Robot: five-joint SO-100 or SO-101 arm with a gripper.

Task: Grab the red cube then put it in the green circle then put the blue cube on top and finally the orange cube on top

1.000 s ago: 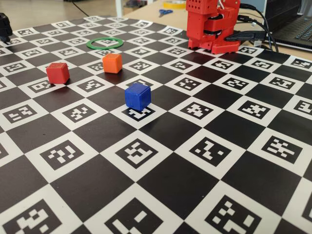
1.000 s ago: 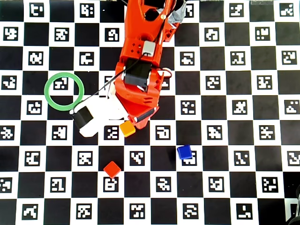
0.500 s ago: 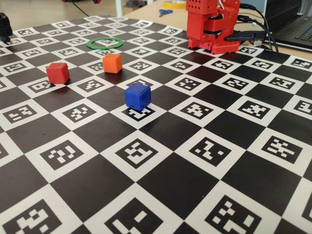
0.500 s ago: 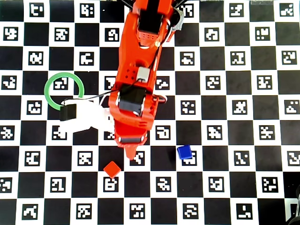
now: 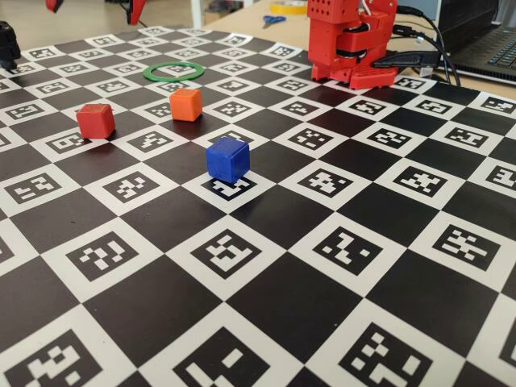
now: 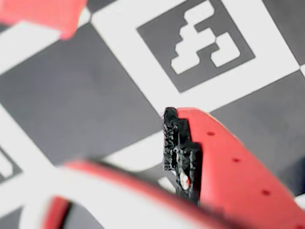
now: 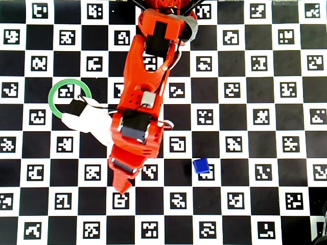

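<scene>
Red cube (image 5: 96, 120) sits under my claw (image 7: 120, 187), orange cube (image 5: 186, 104) at its two o'clock. I can't tell the claw's opening; descending off-centre could knock it away.

Red cube (image 5: 96, 120), orange cube (image 5: 186, 104), blue cube (image 5: 227, 159) apart on checkerboard, flat green circle (image 5: 173, 71) empty beyond

On the checkered marker board (image 5: 266, 302) there were three cubes, namely one red cube (image 5: 96, 120), one orange cube (image 5: 186, 104) and one blue cube (image 5: 227, 159), along with one green circle (image 5: 173, 72), one red robot arm (image 7: 143, 102), and one pair of scissors (image 5: 273, 20) on the table behind.
</scene>
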